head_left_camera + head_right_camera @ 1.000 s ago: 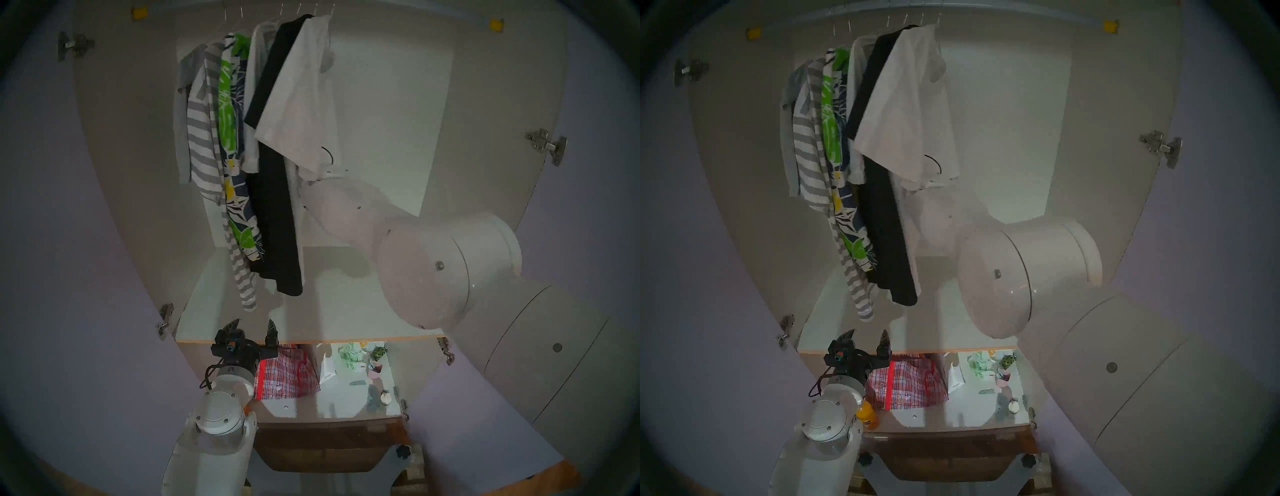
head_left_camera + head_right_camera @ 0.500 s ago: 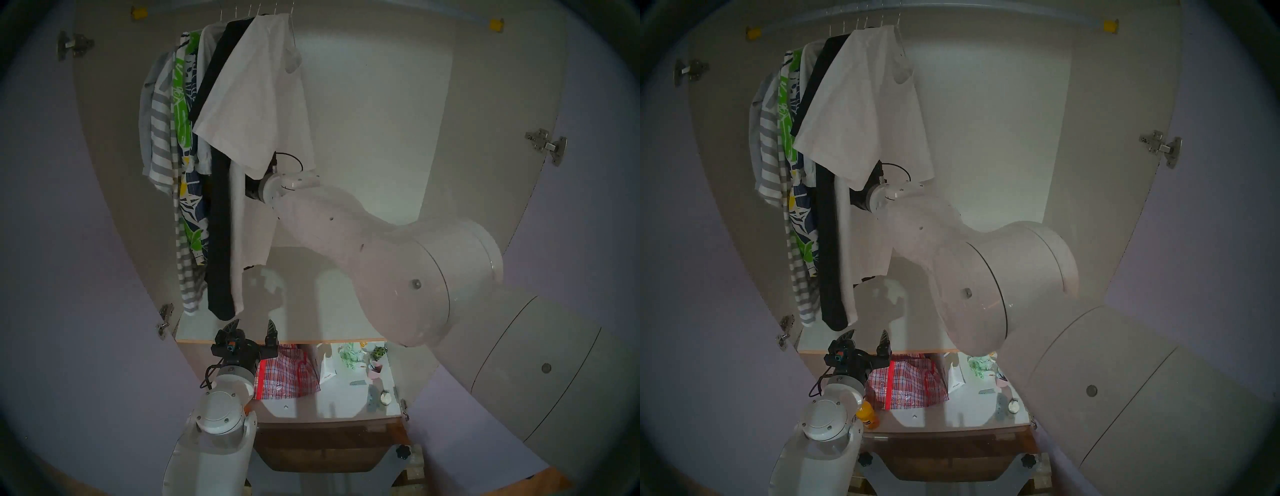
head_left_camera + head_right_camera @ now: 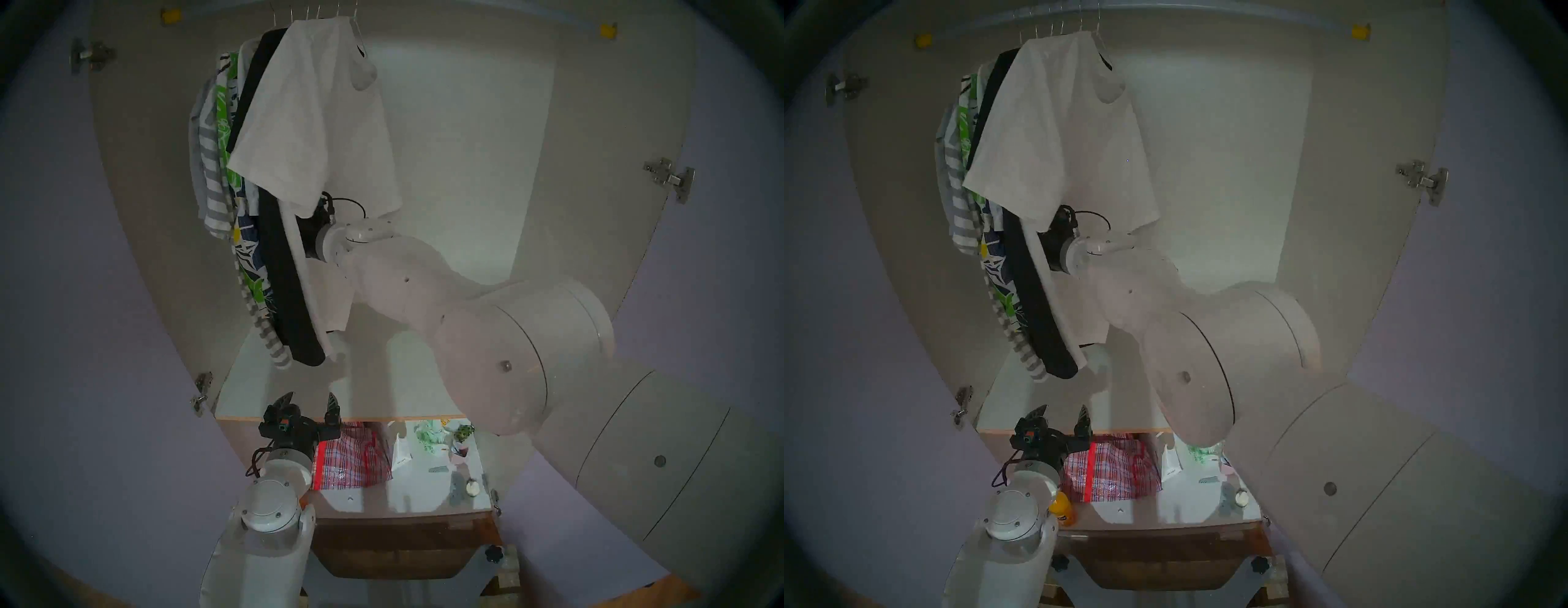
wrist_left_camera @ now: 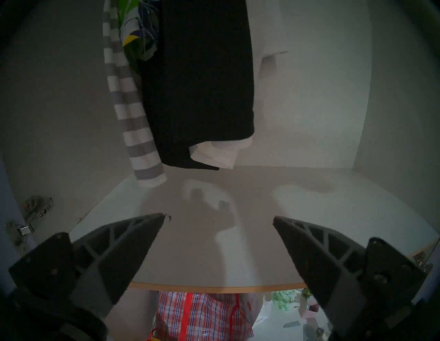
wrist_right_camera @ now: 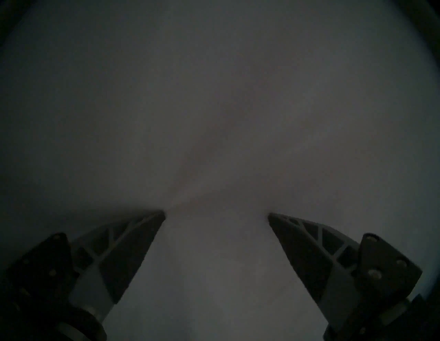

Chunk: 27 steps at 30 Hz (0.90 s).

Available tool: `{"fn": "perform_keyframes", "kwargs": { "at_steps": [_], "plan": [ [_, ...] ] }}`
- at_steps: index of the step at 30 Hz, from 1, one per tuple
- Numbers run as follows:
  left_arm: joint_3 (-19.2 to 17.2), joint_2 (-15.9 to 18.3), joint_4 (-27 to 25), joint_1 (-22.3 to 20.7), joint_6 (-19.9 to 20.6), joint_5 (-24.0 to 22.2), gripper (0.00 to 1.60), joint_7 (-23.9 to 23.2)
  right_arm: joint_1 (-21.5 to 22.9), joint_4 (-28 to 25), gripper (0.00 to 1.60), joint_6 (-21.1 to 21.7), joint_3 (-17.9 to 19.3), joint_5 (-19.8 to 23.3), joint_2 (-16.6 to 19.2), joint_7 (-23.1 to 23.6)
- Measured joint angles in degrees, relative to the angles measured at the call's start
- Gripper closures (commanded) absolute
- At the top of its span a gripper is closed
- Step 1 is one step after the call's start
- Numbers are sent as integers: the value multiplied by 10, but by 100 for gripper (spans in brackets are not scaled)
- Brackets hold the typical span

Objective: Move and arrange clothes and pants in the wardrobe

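Observation:
Six clothes hang bunched at the left of the wardrobe rail (image 3: 1208, 10): plain grey (image 3: 196, 140), striped (image 3: 212, 182), leaf print (image 3: 252, 267), small white (image 3: 244, 55), black (image 3: 284, 271) and the large white T-shirt (image 3: 314, 119) in front. My right wrist (image 3: 339, 240) reaches under the T-shirt's sleeve, which hides the fingers in the head views. In the right wrist view my right gripper (image 5: 216, 214) is open, its tips against white fabric (image 5: 214, 119). My left gripper (image 3: 311, 401) is open and empty at the shelf's front edge (image 3: 382, 418), below the hems (image 4: 204, 95).
Lilac doors (image 3: 63, 297) stand open on both sides, with silver hinges (image 3: 668, 178). Yellow brackets (image 3: 607, 30) end the rail. A red plaid bag (image 3: 352, 460), an orange bottle (image 3: 1062, 511) and several small items (image 3: 441, 437) lie under the shelf.
My right arm has pushed the clothes left along the rail and bunched the hangers together. The hems now swing back to the right. My left arm has not moved.

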Motion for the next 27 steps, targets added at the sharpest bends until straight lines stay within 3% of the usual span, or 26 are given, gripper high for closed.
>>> {"fn": "perform_keyframes", "kwargs": {
  "at_steps": [3, 7, 8, 10, 14, 16, 18, 23, 27],
  "plan": [
    [1, 0, -2, 1, 0, 0, 0, 0, -1, -9, 0, -11, -2, 1, 0, -11],
    [1, 1, -5, 2, 0, 0, 0, 0, -3, -14, 0, -31, 8, 3, -2, -83],
    [2, 2, -8, 3, 0, 0, 0, -1, -4, -16, 0, -41, 20, 6, -2, -114],
    [2, 3, -10, 4, 0, -1, 0, -2, -6, -16, 0, -47, 39, 12, -2, -132],
    [2, 5, -14, 6, 0, -2, 0, -3, -15, -18, 0, -60, 45, 2, 0, -94],
    [2, 5, -16, 7, 0, -3, 0, -3, -37, -20, 0, -61, 32, -27, 3, -37],
    [3, 6, -16, 7, 0, -3, 0, -3, -54, -21, 0, -61, 31, -29, 4, -17],
    [3, 6, -16, 7, 0, -4, 0, -2, -82, -27, 0, -92, 25, -33, 11, -18],
    [3, 6, -15, 6, 0, -4, 0, -1, -87, -40, 0, -149, 25, -36, 21, -36]
  ]
}}
